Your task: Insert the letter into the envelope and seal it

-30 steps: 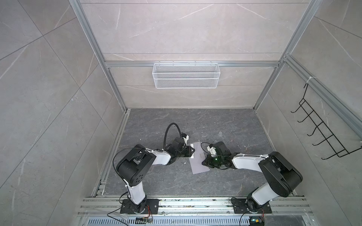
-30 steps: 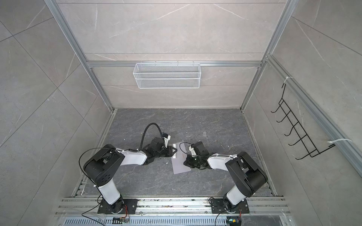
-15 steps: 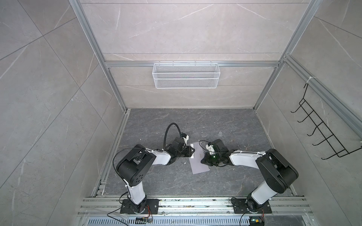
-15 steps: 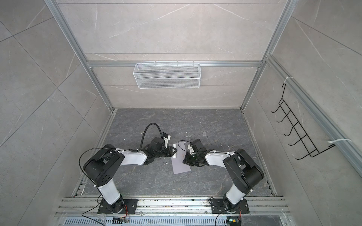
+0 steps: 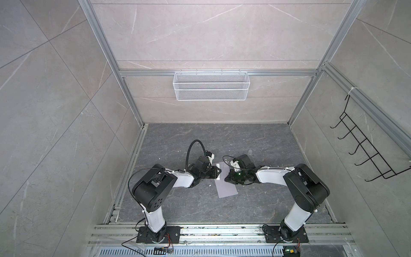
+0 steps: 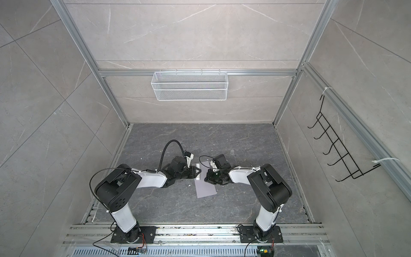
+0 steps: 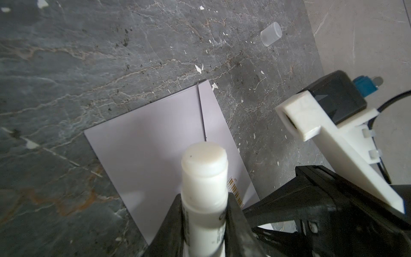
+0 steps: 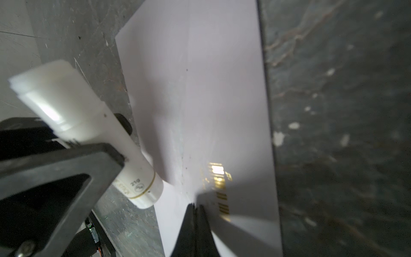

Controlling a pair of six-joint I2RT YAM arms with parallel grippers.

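Fingers (image 7: 236, 224) on the left gripper (image 7: 204, 200) are only partly open and clamped round a white glue stick (image 7: 204, 178) that pokes out well past the tips; the end sticking out looks like bare glue to me, though I wouldn't swear to it; the right gripper (image 8: 196, 207) is fully shut with nothing between its fingers (image 8: 186, 235), tips pressed down on the envelope (image 8: 211, 89) right beside the little gold barcode mark (image 8: 219, 178). Envelope lies flat on the dark table (image 7: 66, 66) under both sets of tips, with the stick along the edge nearest the left fingers; in both top views the grippers sit almost nose to nose over one end of it. No sign of the letter anywhere, so I'd guess it's already inside, but can't tell; can't make out how the flap lies either; a clear cap (image 7: 270, 34) is lying on the table well beyond the left fingertips.

What could go wrong, as I see it: it's a smooth round tube in a two-finger pinch, so pressing down could twist or slide it in the grip; the envelope is pinned at one spot only, so dragging glue sideways could spin or crumple it; glue running off the paper edge would stick it to the table; and the grippers are so close that a small sideways move could knock them together.
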